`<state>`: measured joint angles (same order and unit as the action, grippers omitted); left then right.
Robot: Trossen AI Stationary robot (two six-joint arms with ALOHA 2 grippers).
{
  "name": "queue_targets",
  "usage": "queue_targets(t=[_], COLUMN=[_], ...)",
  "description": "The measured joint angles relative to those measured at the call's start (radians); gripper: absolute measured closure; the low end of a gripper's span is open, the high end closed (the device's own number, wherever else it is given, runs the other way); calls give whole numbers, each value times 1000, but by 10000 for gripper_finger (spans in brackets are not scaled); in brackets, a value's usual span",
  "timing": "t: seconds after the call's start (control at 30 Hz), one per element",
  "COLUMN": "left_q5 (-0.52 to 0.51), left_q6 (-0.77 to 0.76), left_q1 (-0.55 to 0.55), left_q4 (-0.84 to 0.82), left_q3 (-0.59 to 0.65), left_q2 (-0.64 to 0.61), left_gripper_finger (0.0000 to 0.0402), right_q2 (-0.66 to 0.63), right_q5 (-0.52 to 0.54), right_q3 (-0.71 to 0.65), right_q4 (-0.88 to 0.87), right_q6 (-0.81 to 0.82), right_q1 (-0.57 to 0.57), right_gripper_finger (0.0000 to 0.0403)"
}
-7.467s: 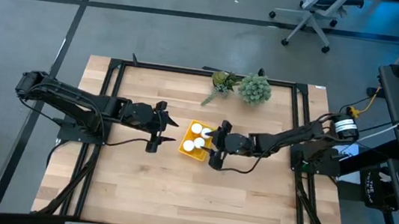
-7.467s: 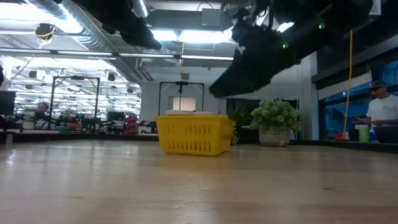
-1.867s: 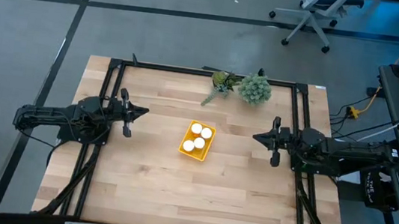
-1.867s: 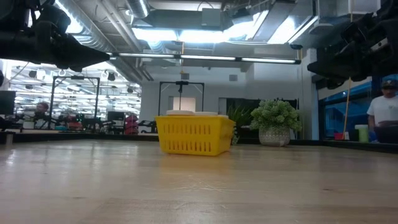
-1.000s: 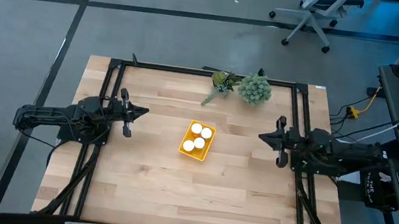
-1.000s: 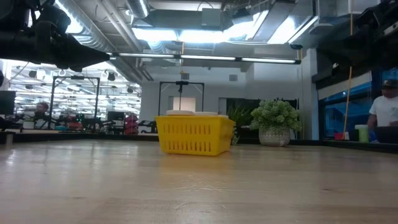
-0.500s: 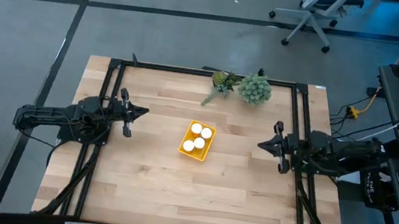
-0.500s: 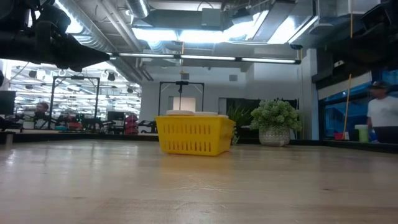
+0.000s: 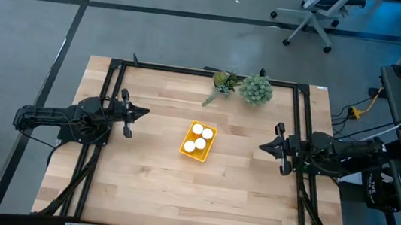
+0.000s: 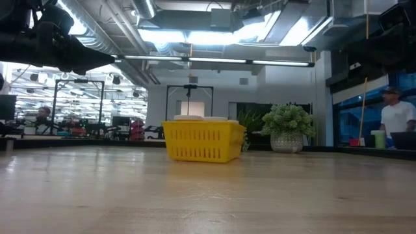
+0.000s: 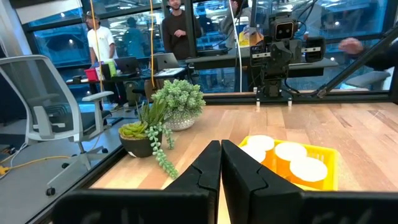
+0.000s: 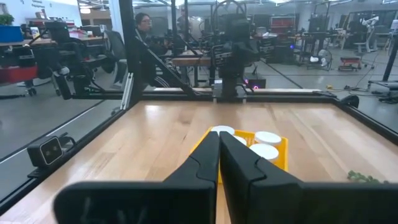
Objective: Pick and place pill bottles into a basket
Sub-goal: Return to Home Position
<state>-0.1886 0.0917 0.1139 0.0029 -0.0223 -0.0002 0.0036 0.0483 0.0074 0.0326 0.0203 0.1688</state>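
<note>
- While the left arm lies folded back at the left edge of the table (image 9: 176, 193), the left gripper (image 9: 129, 116) points inward toward the centre. Its two fingers (image 11: 205, 171) are pressed together with nothing between them.
- At mid-table, well apart from both arms, the basket (image 10: 201, 146) stands flat on the wood, turned slightly askew to the table edges.
- Inside the basket the pill bottles (image 9: 198, 130) stand upright and close together, their white caps rising just above the rim.
- Near the far edge sit two green plants (image 9: 256, 89), just beside each other and clear of the basket.
- At the right edge the right gripper (image 9: 277, 146) faces inward, fingers (image 12: 205, 158) closed against each other and holding nothing.
- Beyond the table, far right in the low view, a person (image 10: 396, 117) stands.
</note>
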Motion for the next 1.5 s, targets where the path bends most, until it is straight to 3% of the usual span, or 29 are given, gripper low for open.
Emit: queue_targets(t=[1.5], left_q5=[0], left_q6=[0], left_q1=[0], left_q4=[0], left_q3=[0], left_q2=[0], left_gripper_finger=[395], right_q2=[1], right_q5=[0], right_q3=[0], right_q4=[0], right_q6=[0], right_q1=[0], right_gripper_finger=[385])
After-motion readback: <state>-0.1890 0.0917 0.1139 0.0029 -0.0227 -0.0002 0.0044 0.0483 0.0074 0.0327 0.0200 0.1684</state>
